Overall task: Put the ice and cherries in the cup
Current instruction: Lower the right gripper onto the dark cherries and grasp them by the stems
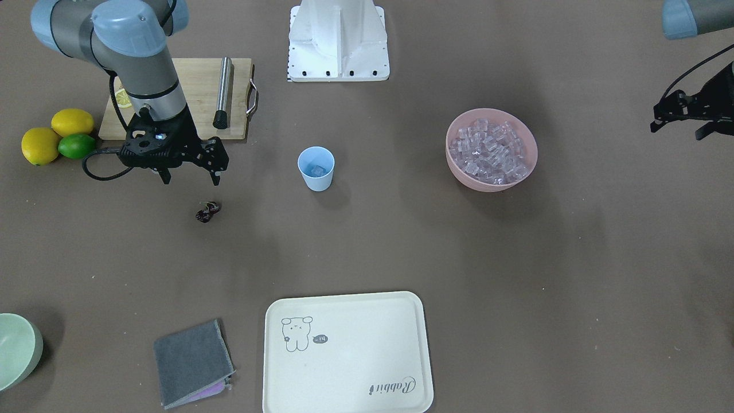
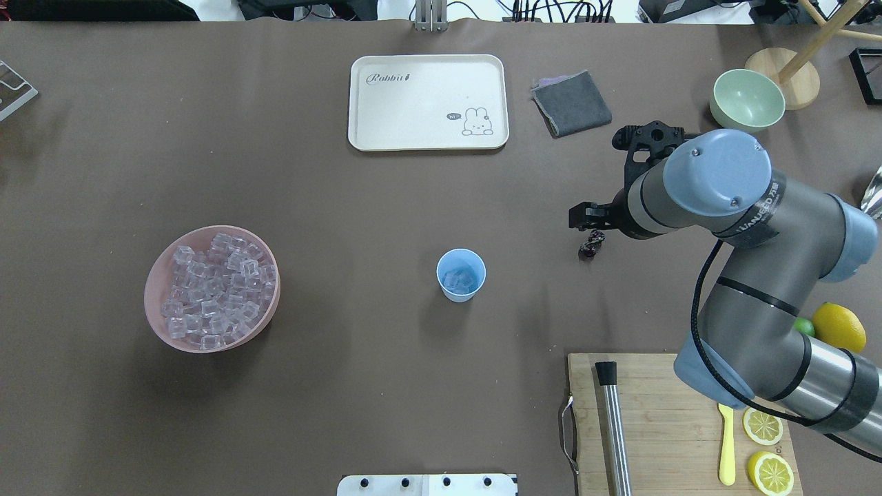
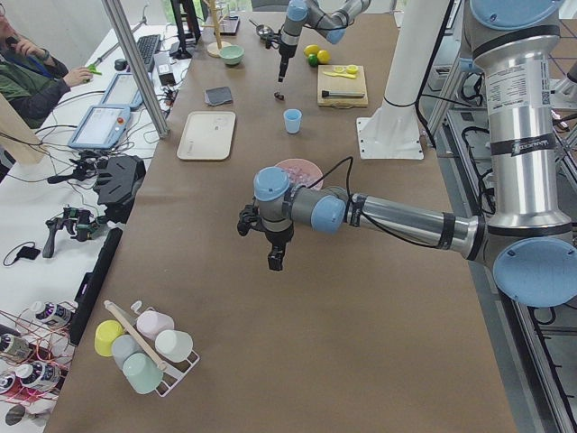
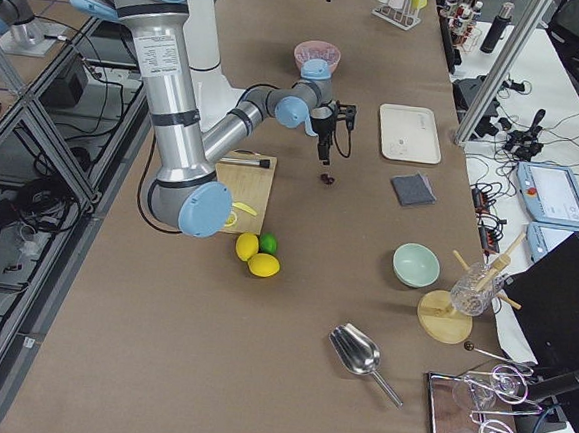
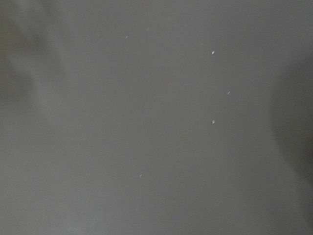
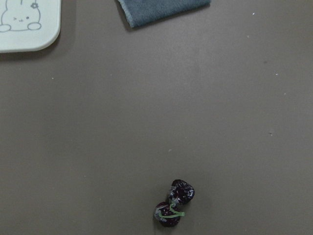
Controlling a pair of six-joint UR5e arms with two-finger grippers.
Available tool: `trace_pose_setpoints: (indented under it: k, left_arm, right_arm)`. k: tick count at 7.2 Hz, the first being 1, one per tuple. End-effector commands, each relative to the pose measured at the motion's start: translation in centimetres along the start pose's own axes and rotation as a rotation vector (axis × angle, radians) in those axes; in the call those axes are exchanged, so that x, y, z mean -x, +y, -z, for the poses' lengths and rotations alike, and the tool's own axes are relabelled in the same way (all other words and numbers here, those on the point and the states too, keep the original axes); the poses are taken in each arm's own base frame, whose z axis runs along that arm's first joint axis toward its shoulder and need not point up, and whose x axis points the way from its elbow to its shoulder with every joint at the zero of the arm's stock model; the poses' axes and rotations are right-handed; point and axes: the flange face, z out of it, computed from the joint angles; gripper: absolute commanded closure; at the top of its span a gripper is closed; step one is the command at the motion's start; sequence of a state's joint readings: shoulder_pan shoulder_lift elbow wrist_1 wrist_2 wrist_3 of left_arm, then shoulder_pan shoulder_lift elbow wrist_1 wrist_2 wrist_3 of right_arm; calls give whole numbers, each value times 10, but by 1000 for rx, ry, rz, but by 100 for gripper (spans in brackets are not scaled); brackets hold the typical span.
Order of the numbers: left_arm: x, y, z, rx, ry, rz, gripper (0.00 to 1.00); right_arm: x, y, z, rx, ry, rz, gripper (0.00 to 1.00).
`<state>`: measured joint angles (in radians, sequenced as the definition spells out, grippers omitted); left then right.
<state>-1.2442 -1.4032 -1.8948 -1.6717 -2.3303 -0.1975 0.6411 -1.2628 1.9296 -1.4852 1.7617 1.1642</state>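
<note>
Now, right gripper [image 1: 191, 180] points down, jaws spread, just above cherries [image 1: 207, 211].

Your brown table [image 1: 401, 246] carries the cherries [image 1: 207, 211] just beneath the right gripper [image 1: 191, 178], the cup [image 1: 316, 168] and pink bowl [image 1: 493, 183] off to its left, the cutting board [image 1: 195, 97], lemons [image 1: 40, 145] and lime [image 1: 76, 145] behind it, the tray [image 1: 355, 344] and grey cloth [image 1: 192, 362] beyond.

One camera is looking down from behind the robot [image 2: 744, 303]; another is facing it. Both are showing the cup [image 2: 459, 296] mid-frame. Two are watching from the table [image 3: 361, 361] ends. Wrist cameras are looking down close.
</note>
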Motion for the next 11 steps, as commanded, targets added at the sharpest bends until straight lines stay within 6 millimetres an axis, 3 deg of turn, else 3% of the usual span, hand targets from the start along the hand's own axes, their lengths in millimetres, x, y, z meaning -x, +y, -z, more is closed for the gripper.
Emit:
trace_pose_setpoints:
  k: [1, 2, 3, 5, 9, 10, 11]
  left_arm:
    - [10, 2, -4, 3, 11, 13, 0]
    - [10, 3, -4, 3, 11, 13, 0]
    - [10, 3, -4, 2, 9, 13, 0]
    - [10, 3, -5, 3, 8, 14, 0]
    - [9, 2, -4, 1, 9, 11, 0]
    - [9, 2, -4, 1, 8, 11, 0]
    - [11, 2, -6, 5, 7, 14, 0]
  right_arm:
    - [6, 15, -44, -28, -26, -11, 7]
    - [8, 17, -51, -50, -12, -12, 14]
    - [6, 17, -53, -48, -7, -31, 28]
    - [5, 18, -57, -45, 0, -73, 46]
    - [3, 18, -65, -40, 14, -84, 47]
    - [2, 19, -75, -32, 29, -84, 47]
    - [4, 18, -75, -35, 27, -87, 54]
